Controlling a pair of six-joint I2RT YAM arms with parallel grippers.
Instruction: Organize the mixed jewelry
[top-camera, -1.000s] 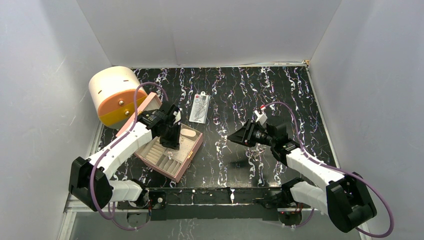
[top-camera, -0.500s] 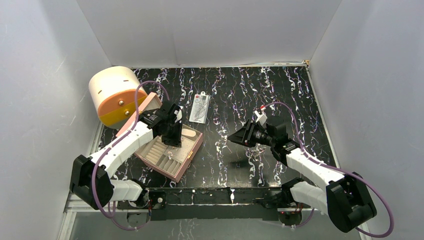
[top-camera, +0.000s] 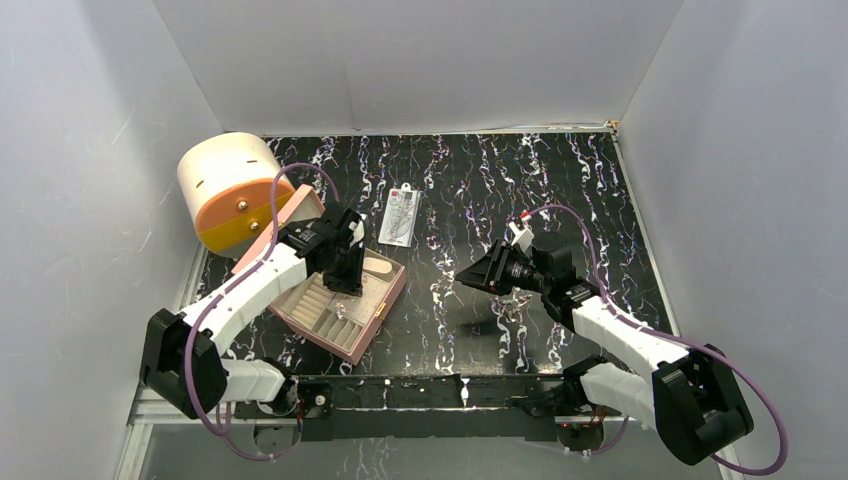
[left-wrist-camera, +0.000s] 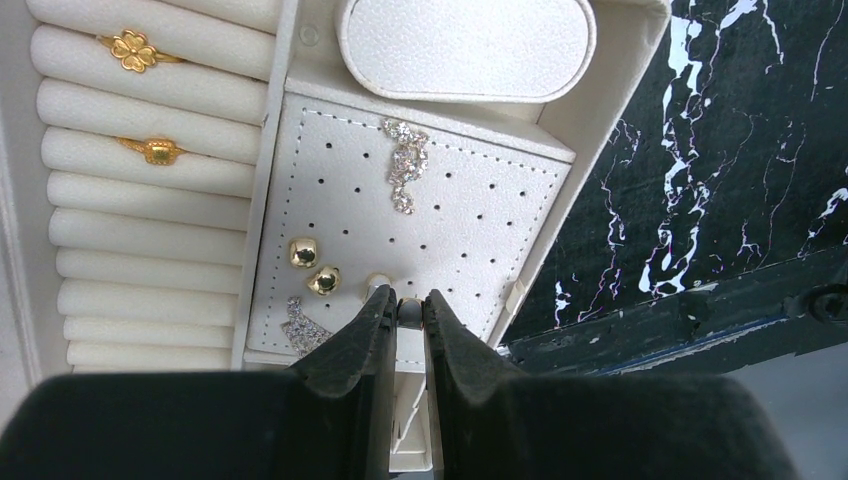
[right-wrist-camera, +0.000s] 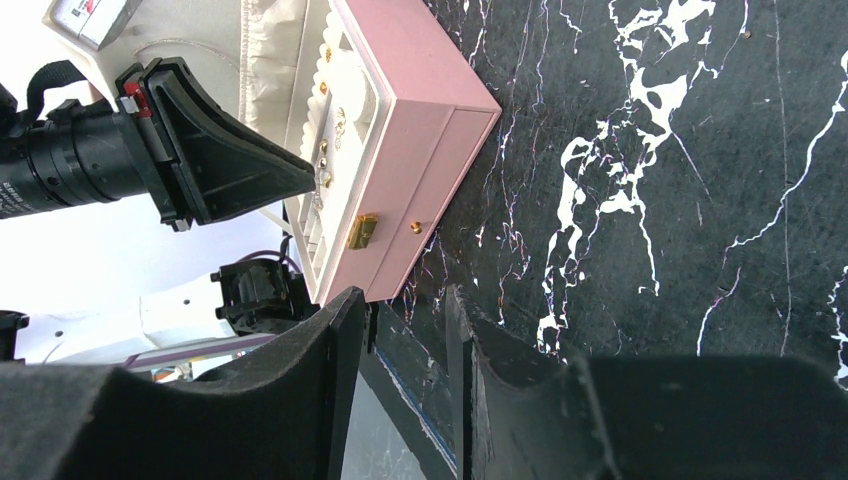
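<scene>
Tiny pale stud (left-wrist-camera: 408, 313) pinched in the left gripper (left-wrist-camera: 408, 306) over the earring pad (left-wrist-camera: 470, 220) of the pink jewelry box (top-camera: 371, 328).

The stud is a small greyish bead, too small to show any long axis or which way it points. It sits right between the black fingertips (left-wrist-camera: 378, 306), which are closed almost together on it, low and centre in the left wrist view at the pad's lower edge. Just to its upper left on the perforated white pad sit another pale stud (left-wrist-camera: 378, 284) and two gold studs (left-wrist-camera: 303, 252). A sparkling chain piece (left-wrist-camera: 404, 165) lies higher up, its length running roughly top to bottom. The right gripper (right-wrist-camera: 403, 305) hangs over the black marbled table (right-wrist-camera: 650, 150), jaws apart and holding nothing.
</scene>
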